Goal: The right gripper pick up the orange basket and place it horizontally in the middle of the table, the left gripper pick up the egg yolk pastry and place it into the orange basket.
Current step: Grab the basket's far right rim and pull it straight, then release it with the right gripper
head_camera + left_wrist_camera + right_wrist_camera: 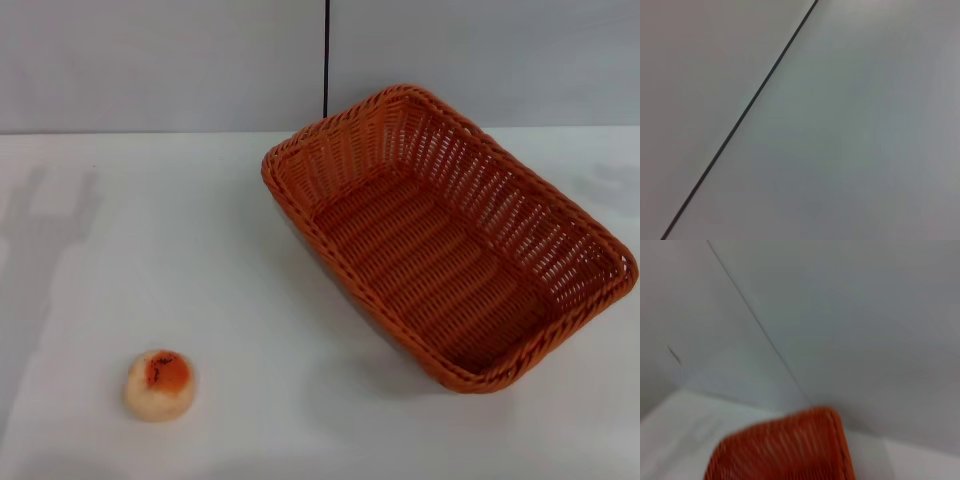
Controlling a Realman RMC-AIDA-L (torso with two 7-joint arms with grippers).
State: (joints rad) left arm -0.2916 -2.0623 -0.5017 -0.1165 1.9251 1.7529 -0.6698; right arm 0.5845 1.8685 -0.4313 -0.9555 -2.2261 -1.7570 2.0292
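Note:
The orange basket (450,235) lies on the white table (230,250) right of centre, set at a diagonal, its far corner near the back wall and its near corner toward the right edge. It holds nothing. One corner of the orange basket (790,450) also shows in the right wrist view. The egg yolk pastry (160,383) sits alone at the near left, pale cream with an orange-red top. Neither gripper appears in any view. The left wrist view shows only a grey wall with a dark seam.
A grey wall with a dark vertical seam (326,55) backs the table. Faint arm shadows (45,215) fall on the table's left side. Bare tabletop separates the pastry from the basket.

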